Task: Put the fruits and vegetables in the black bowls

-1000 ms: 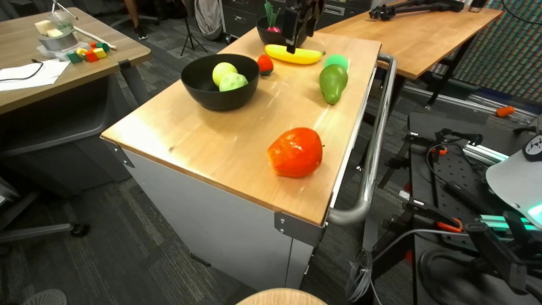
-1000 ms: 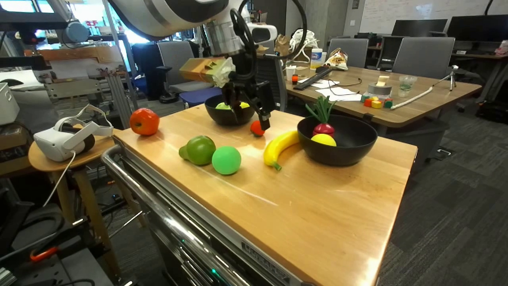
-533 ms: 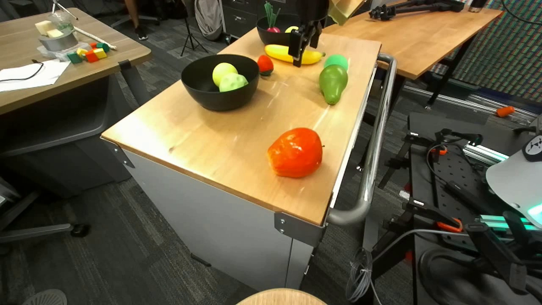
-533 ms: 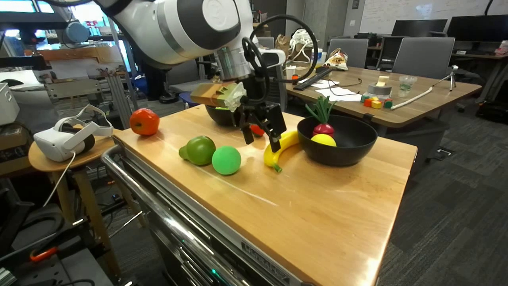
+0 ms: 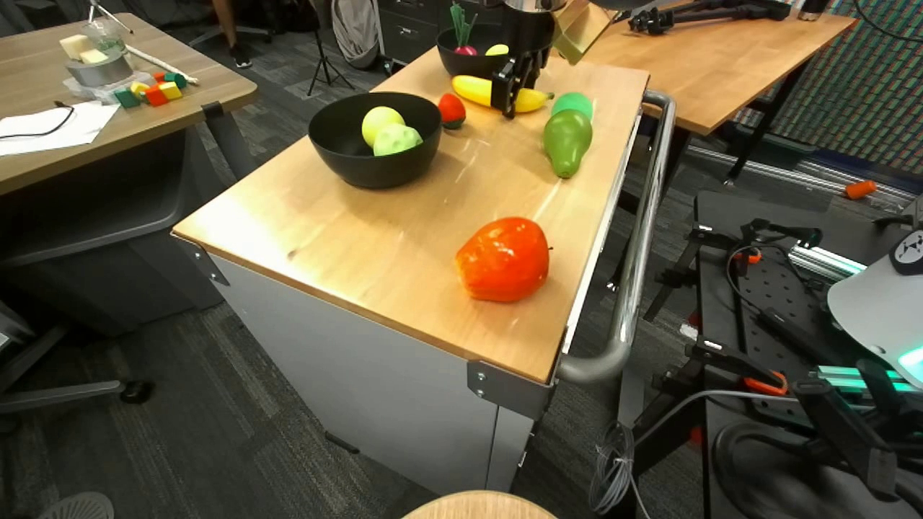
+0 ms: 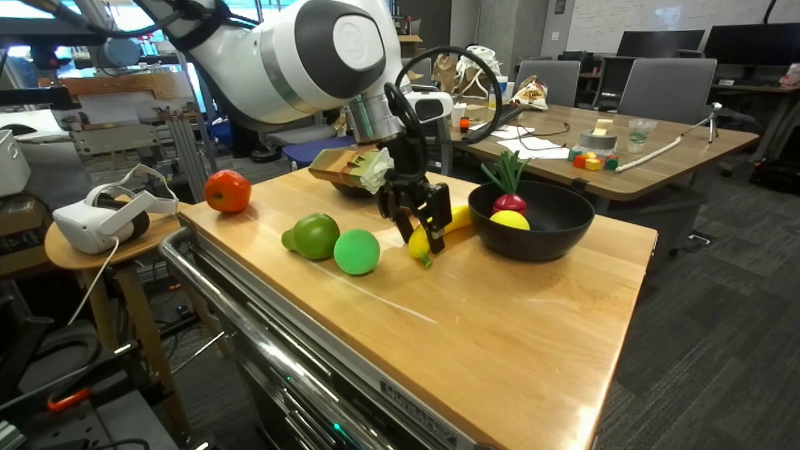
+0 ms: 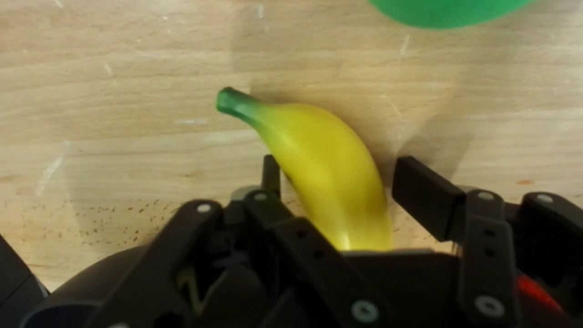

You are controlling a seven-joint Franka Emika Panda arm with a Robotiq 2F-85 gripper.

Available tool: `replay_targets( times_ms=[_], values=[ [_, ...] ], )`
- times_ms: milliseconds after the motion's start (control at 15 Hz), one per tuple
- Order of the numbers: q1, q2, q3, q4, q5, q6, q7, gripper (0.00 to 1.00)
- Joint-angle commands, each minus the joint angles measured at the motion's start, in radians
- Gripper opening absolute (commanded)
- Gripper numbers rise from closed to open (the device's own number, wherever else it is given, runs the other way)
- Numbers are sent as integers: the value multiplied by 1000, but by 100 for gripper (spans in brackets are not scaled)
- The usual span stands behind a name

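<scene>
The yellow banana [image 7: 328, 150] lies on the wooden top beside a black bowl [image 6: 537, 244], with my gripper [image 7: 337, 162] lowered around it. One finger [image 7: 271, 175] touches the banana's side; a narrow gap separates it from the opposite finger, so the jaws stand open. That bowl holds a red vegetable with green leaves [image 6: 509, 203] and a yellow round piece [image 6: 510, 219]. Two pale green pieces [image 5: 395, 140] sit in another black bowl [image 5: 378, 171]. Loose on the top are a big red tomato [image 5: 502, 259], a small red fruit [image 5: 452, 108], a green pear-shaped piece [image 6: 315, 236] and a green ball [image 6: 356, 252].
A metal handrail [image 5: 649, 216] runs along the cart's long side. The small red fruit and the green ball flank the banana closely. A cardboard piece [image 6: 340, 165] is attached at the wrist. A stool with a headset [image 6: 112, 209] stands by the cart's end.
My gripper has come down onto the banana and its fingers have drawn closer together. The banana's stem end has shifted slightly toward the green ball. The other pieces have stayed put.
</scene>
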Motion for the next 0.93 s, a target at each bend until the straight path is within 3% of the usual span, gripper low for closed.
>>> replay_targets(
  times_ms=[0,67,200,533,867],
  values=[
    [27,17,-29,17,-36,25,42,39],
    [31,17,-31,17,-40,22,46,30],
    [36,14,-35,17,-43,22,53,20],
    [39,-15,-25,13,-30,18,38,19],
    [76,-74,-5,48,-88,37,26,16]
  ],
)
